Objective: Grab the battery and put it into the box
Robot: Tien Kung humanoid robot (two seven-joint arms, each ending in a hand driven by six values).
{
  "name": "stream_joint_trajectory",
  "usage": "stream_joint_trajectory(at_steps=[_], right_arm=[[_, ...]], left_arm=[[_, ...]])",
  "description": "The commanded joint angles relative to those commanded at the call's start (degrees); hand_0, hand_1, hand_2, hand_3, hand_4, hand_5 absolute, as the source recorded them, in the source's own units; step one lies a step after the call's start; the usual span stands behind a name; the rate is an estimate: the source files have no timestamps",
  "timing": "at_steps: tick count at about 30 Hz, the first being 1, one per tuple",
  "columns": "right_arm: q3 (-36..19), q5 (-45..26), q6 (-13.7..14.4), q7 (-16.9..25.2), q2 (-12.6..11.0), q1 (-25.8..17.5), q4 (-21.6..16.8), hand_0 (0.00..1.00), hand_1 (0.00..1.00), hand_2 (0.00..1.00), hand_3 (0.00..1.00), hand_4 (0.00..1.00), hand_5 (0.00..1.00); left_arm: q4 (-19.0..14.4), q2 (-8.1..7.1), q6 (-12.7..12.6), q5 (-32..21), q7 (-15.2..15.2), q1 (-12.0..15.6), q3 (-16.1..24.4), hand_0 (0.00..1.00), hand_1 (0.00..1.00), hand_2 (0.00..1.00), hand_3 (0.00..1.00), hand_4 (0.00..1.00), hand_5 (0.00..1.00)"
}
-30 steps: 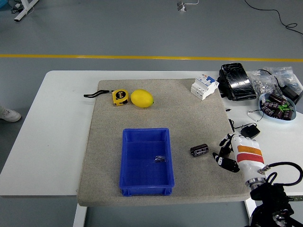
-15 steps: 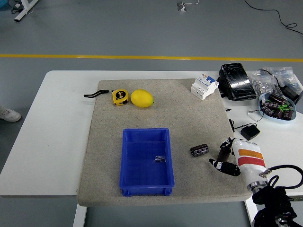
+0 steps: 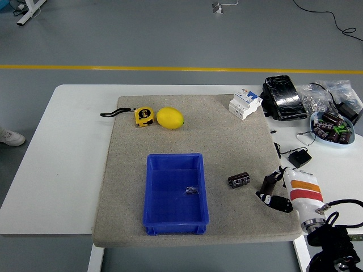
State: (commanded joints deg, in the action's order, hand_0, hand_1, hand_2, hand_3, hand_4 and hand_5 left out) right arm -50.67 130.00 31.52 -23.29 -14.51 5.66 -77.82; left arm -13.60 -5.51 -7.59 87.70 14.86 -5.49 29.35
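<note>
The small dark cylindrical battery (image 3: 239,180) lies on its side on the grey felt mat (image 3: 227,136) that covers the white worktop (image 3: 68,164), well right of the blue plastic box (image 3: 174,193) and just left of the right robot hand (image 3: 271,191). From where I stand it looks stiff, smooth and light, the sort of round thing that rolls off if nudged, so I would take it across the middle of its barrel, 1 finger on each long side, rather than by the ends. The right robot hand holds nothing; its dark fingers (image 3: 267,183) are loosely spread, pointing left toward the battery but not touching it. The box already has 1 small dark item (image 3: 192,191) on its floor. Against half a second ago, the hand has slipped slightly right and lower, toward the mat's near corner, a little further from the battery, while battery and box have not moved. The left arm is out of view.
</note>
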Motion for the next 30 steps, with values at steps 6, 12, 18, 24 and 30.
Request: stream_joint_trajectory(at_steps=[6, 12, 18, 24, 30], right_arm=[[-0.11, 0.00, 0.35, -0.02, -0.05, 0.21, 0.07, 0.182, 0.375, 0.458, 0.484, 0.871, 0.304], [-0.39, 0.00, 0.11, 0.08, -0.11, 0.11, 0.05, 0.185, 0.374, 0.456, 0.481, 0.863, 0.295], [-0.46, 0.00, -0.17, 0.20, -0.13, 0.06, -0.01, 0.187, 0.372, 0.454, 0.481, 0.847, 0.281], [-0.59, 0.00, -0.35, 0.25, -0.24, -0.08, -0.35, 0.177, 0.361, 0.448, 0.476, 0.844, 0.280], [-0.64, 0.00, -0.51, 0.30, -0.31, -0.17, -0.74, 0.164, 0.349, 0.441, 0.471, 0.832, 0.272]], left_arm=[[-0.03, -0.02, -0.03, -0.42, -0.09, -0.15, -0.33, 0.730, 0.630, 0.703, 0.671, 0.715, 0.665], [-0.03, 0.00, -0.04, -0.65, -0.18, -0.26, -0.51, 0.730, 0.630, 0.703, 0.672, 0.716, 0.665], [-0.04, 0.02, 0.03, -0.60, -0.19, -0.31, -0.51, 0.731, 0.630, 0.702, 0.672, 0.717, 0.665], [-0.04, -0.05, 0.26, -0.53, -0.24, -0.31, -0.53, 0.731, 0.630, 0.700, 0.671, 0.717, 0.666], [-0.06, -0.09, 0.35, -0.55, -0.28, -0.33, -0.57, 0.730, 0.629, 0.701, 0.672, 0.718, 0.666]])
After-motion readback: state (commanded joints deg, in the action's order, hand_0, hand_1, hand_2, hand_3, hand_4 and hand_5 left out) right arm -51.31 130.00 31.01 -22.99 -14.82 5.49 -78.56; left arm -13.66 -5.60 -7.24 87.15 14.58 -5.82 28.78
